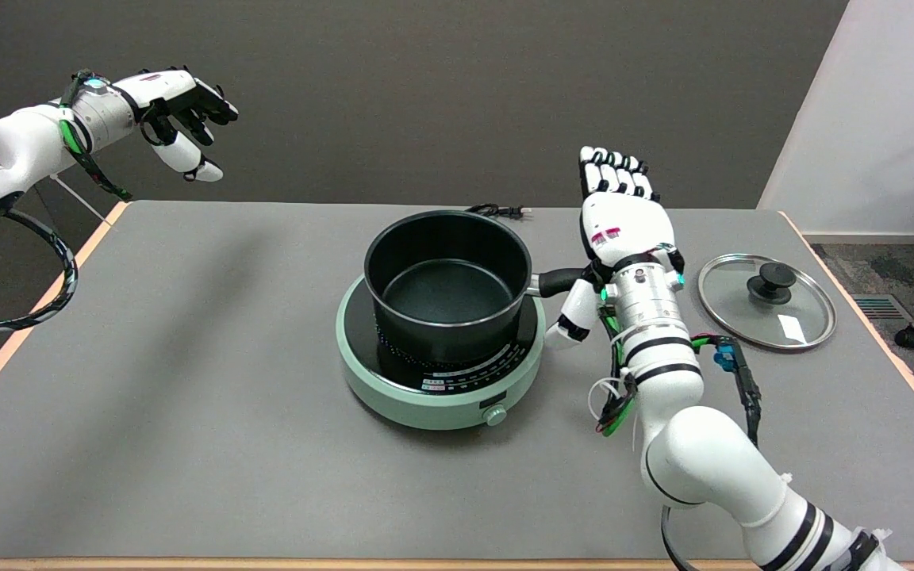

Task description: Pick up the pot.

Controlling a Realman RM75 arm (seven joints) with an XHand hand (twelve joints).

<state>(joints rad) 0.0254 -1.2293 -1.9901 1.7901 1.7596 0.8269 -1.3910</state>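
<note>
Markings ring the stove (393, 392) panel, too small to read; nothing else lettered.

You're getting even, diffuse overhead light, moderately bright. Focus is holding sharp across the table (187, 357). Soft shadows are falling left of the cooker (393, 388). You're seeing mild glare on the glass lid (794, 327) and faint gloss inside the pot (447, 279). Slight wide-angle bending is showing at the edges.

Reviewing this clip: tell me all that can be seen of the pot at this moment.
The pot is a black saucepan with a dark, empty inside and a thin metallic rim. It stands upright, lidless, on the round green cooker. Its black handle points right, its outer part hidden behind the right hand, whose fingers are extended; whether the hand touches it cannot be told.
</note>
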